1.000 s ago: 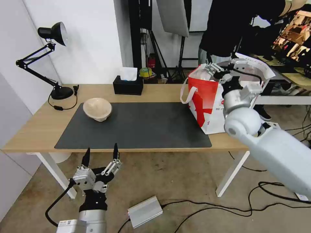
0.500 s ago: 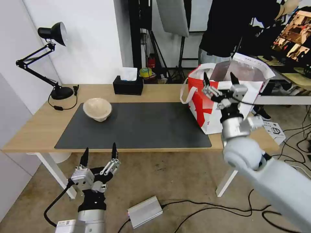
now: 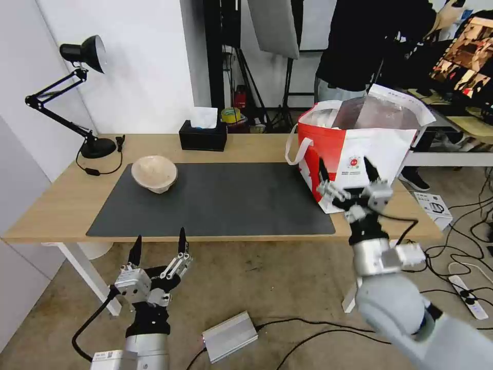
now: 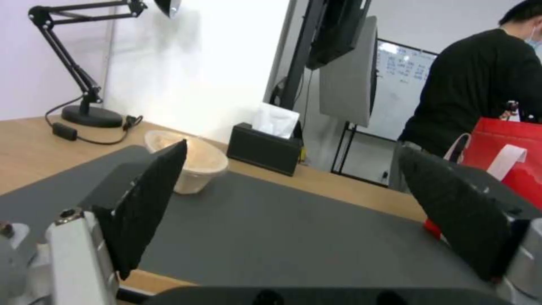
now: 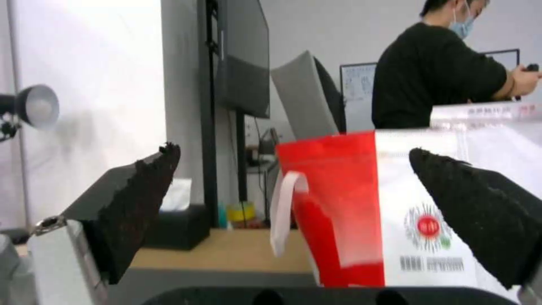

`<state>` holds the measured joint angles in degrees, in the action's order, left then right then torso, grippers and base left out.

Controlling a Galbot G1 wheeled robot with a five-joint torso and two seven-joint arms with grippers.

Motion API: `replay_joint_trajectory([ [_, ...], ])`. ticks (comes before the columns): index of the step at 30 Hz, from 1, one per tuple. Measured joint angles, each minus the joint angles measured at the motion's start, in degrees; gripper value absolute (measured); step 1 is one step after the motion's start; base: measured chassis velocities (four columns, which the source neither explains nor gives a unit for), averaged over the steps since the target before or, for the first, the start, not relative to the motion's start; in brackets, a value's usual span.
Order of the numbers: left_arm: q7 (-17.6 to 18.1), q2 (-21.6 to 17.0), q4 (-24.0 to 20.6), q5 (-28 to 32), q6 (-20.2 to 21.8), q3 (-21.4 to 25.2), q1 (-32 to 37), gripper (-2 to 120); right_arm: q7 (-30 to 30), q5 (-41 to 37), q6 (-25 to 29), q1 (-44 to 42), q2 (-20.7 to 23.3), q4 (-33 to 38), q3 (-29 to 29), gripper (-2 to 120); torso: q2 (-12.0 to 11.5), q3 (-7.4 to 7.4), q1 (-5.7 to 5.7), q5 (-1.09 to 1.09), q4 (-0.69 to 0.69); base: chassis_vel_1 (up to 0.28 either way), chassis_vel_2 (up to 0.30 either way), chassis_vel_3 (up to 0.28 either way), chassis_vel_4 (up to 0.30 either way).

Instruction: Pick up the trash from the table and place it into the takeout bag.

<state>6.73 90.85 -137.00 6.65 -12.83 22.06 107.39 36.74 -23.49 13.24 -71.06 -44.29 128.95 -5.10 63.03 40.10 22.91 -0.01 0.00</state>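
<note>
Right gripper [image 3: 345, 176] spread wide before the takeout bag [image 3: 359, 154].
Beige pulp bowl [image 3: 154, 173] sits far across the mat [image 3: 231, 200]; left gripper [image 3: 158, 242] hangs splayed below the table [image 3: 61, 205].

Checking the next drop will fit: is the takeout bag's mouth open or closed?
Open. The takeout bag stands upright on the table, its top spread wide with silver lining visible.

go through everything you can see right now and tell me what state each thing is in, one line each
Takeout bag: upright on the table, mouth open.
Beige pulp bowl: on the mat, upright, empty.
Tissue box: upright, a tissue sticking out.
Desk lamp: appears unlit.
Right gripper: open, empty, in front of the bag.
Left gripper: open, empty, below the table's near edge.
</note>
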Motion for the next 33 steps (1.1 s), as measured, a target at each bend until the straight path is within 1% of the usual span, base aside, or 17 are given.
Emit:
replay_joint_trajectory([
  [9,0.0,0.0,0.0,0.0,-0.1,0.0,-0.1,100,0.4,5.0,0.4,-7.2,-1.8,1.2,-0.2,100,0.0,0.00,0.00,0.00,0.01,0.000,0.000,0.000,0.000],
  [19,0.0,-0.1,0.0,0.1,-0.1,0.1,-0.2,100,1.2,10.9,1.6,-14.1,-4.9,0.3,1.3,100,0.0,0.00,0.00,0.00,0.00,0.000,0.000,0.000,0.000],
  [33,0.0,-0.1,-0.2,0.0,-0.1,0.1,-0.1,100,1.4,12.3,0.5,-19.2,-6.3,-0.5,2.6,100,0.0,0.00,0.01,0.00,0.00,0.000,0.000,0.000,0.000],
])
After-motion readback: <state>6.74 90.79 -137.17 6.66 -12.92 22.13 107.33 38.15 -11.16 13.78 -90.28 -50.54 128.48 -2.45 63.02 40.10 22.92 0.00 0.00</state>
